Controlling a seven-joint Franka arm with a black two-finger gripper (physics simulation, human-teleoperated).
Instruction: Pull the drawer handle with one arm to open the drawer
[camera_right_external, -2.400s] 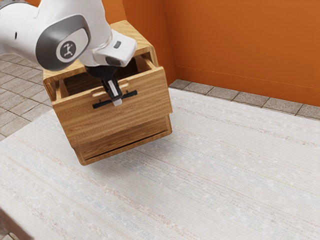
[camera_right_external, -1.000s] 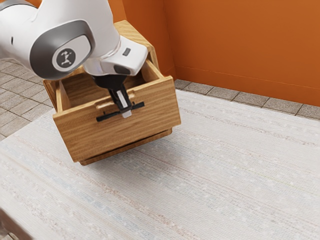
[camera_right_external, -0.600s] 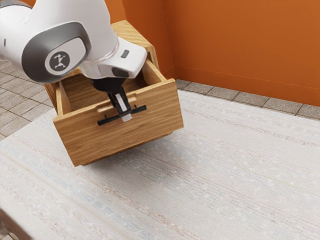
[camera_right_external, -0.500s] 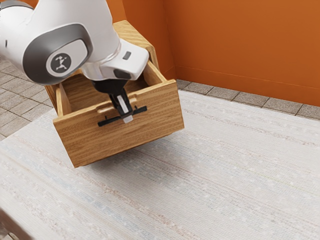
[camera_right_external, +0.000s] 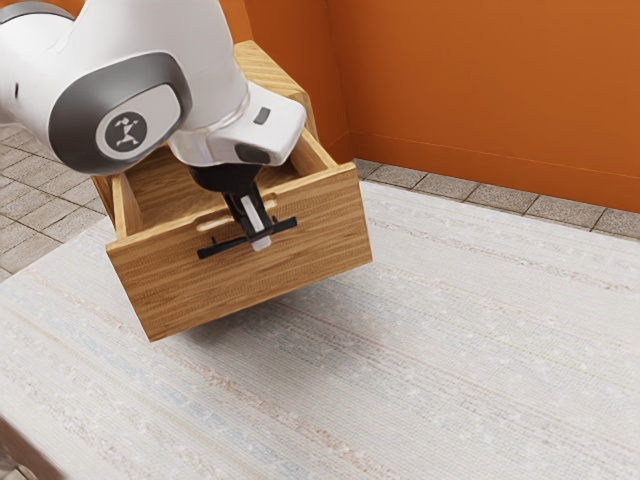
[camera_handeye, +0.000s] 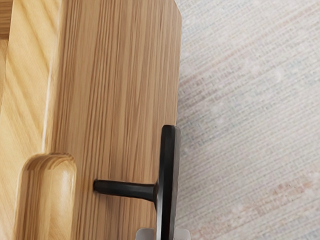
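A wooden cabinet (camera_right_external: 268, 72) stands at the back left, and its drawer (camera_right_external: 250, 275) is pulled well out, with the inside showing. A black bar handle (camera_right_external: 222, 246) sits on the drawer front. My gripper (camera_right_external: 258, 232) reaches down from the white arm and is shut on the middle of the bar. In the wrist view the handle (camera_handeye: 168, 170) stands off the drawer front (camera_handeye: 115, 90) on a short black post, and a pale fingertip pad (camera_handeye: 144, 234) shows on either side of it.
The cabinet rests on a pale woven surface (camera_right_external: 450, 340) that stretches toward the exterior view's right and front. An orange wall (camera_right_external: 480, 80) closes the back. Grey floor tiles (camera_right_external: 30, 200) lie behind the cabinet at the left.
The drawer has slid farther out of the cabinet toward the front and right, with my gripper staying on its handle. More of the drawer's inside now shows.
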